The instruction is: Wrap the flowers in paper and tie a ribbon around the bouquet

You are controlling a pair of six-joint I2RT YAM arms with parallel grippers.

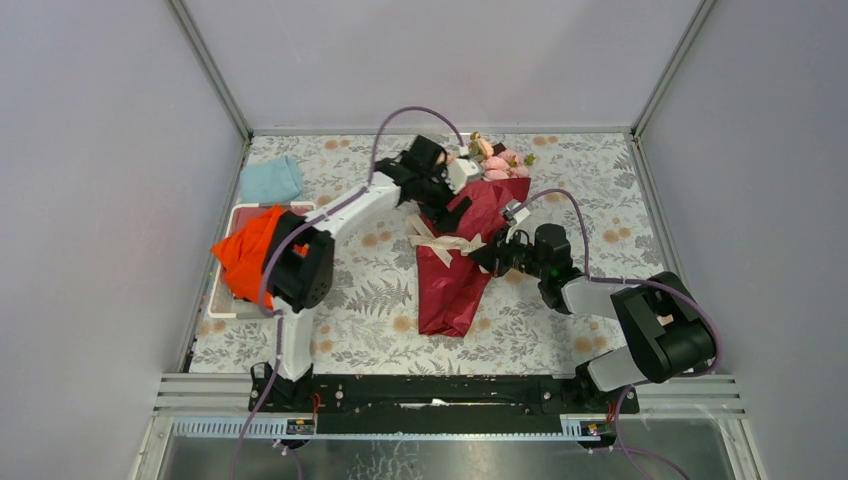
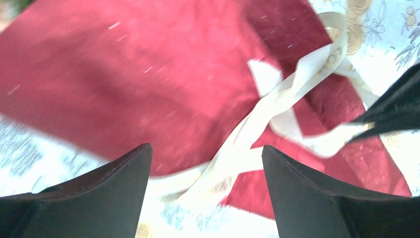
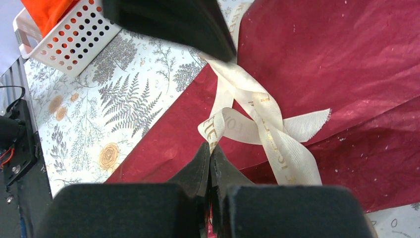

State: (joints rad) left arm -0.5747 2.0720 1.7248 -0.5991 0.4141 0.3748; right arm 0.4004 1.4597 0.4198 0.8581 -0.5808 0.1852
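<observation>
The bouquet [image 1: 462, 270] lies on the table as a cone of dark red paper [image 2: 148, 74], with pink flowers [image 1: 497, 160] showing at its far, wide end. A cream ribbon [image 1: 445, 243] crosses the cone's middle in loose loops and trailing ends. My left gripper [image 2: 207, 148] hovers open over the cone's left edge; a ribbon [image 2: 277, 99] strand lies below the gap, untouched. My right gripper [image 3: 210, 145] is shut on a loop of the ribbon [image 3: 257, 124] at the cone's right side. In the top view the left gripper [image 1: 453, 213] sits just beyond the knot and the right gripper [image 1: 488, 257] beside it.
A white perforated basket [image 3: 74, 39] holding a bright orange cloth [image 1: 250, 255] stands at the left edge. A light blue cloth [image 1: 272, 180] lies at the back left. The flowered tablecloth [image 1: 360, 300] covers the table, and grey walls enclose it.
</observation>
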